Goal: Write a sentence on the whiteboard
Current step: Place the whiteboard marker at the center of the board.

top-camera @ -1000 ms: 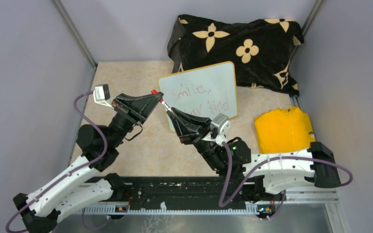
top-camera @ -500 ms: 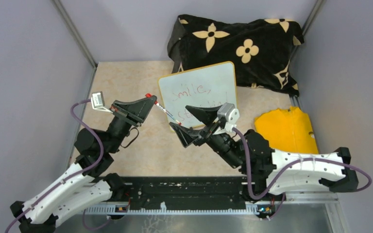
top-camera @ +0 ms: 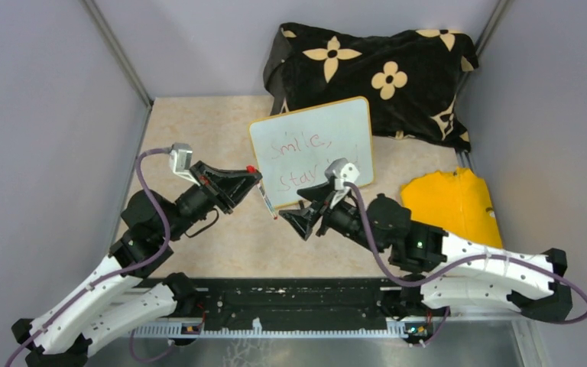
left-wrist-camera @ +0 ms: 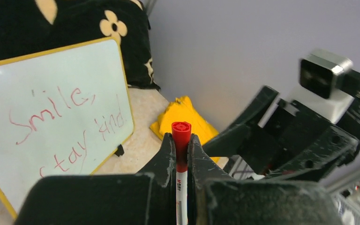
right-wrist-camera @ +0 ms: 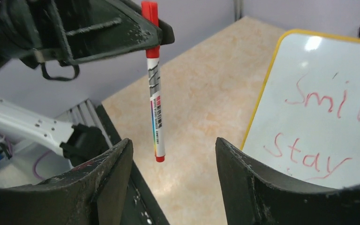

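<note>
The whiteboard (top-camera: 313, 149) leans upright against a black cloth, yellow-framed, with the sentence (top-camera: 309, 160) in red on two lines: "Smile, stay kind". My left gripper (top-camera: 254, 177) is shut on the red top end of a white marker (top-camera: 265, 196), which hangs down left of the board. The left wrist view shows that marker (left-wrist-camera: 182, 130) pinched between both fingers. My right gripper (top-camera: 292, 201) stands open just right of the marker's lower end, with nothing in it. In the right wrist view the marker (right-wrist-camera: 154, 93) hangs ahead of the wide-apart jaws, beside the whiteboard (right-wrist-camera: 328, 93).
A black cloth with cream flowers (top-camera: 374, 69) is bunched behind the board. A folded yellow cloth (top-camera: 447, 202) lies at the right. Grey walls close both sides and the back. The black base rail (top-camera: 290, 306) runs along the near edge.
My right gripper has opened and let go of the marker's lower end, drawing back a little. The left gripper kept hold of the marker and shifted slightly toward me.
</note>
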Action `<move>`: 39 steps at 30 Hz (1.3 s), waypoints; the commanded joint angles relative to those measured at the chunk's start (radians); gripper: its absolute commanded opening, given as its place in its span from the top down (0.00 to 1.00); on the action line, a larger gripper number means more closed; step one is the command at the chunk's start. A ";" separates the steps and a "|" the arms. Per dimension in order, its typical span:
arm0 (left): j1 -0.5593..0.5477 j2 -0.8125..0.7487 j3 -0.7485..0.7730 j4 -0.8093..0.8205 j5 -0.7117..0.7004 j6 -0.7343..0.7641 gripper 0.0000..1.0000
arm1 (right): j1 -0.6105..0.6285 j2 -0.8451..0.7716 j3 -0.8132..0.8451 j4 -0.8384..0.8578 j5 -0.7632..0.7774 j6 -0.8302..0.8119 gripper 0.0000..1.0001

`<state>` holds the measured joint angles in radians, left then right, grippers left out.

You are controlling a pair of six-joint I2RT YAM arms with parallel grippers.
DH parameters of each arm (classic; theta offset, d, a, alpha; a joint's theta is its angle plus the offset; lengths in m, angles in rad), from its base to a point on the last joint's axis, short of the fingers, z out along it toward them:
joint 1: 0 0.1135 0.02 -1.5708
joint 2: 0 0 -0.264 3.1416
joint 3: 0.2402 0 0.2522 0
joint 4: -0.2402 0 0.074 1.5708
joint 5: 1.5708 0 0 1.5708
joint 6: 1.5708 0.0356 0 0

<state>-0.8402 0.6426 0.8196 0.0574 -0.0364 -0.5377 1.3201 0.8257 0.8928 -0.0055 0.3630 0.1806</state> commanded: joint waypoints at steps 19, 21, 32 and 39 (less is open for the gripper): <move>-0.001 0.041 0.042 0.013 0.310 0.054 1.00 | -0.168 0.142 -0.044 0.229 -0.478 0.238 0.70; -0.001 0.036 0.036 0.020 0.302 0.044 1.00 | -0.167 0.151 -0.047 0.228 -0.491 0.240 0.71; -0.001 0.017 0.022 0.030 0.288 0.030 0.73 | -0.168 0.136 -0.076 0.225 -0.475 0.233 0.98; 0.000 0.028 -0.041 0.085 0.341 -0.034 0.52 | -0.167 0.117 -0.098 0.261 -0.450 0.226 1.00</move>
<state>-0.8398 0.6712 0.8173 0.0784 0.2569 -0.5266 1.1595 0.9760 0.8017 0.1841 -0.1162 0.4126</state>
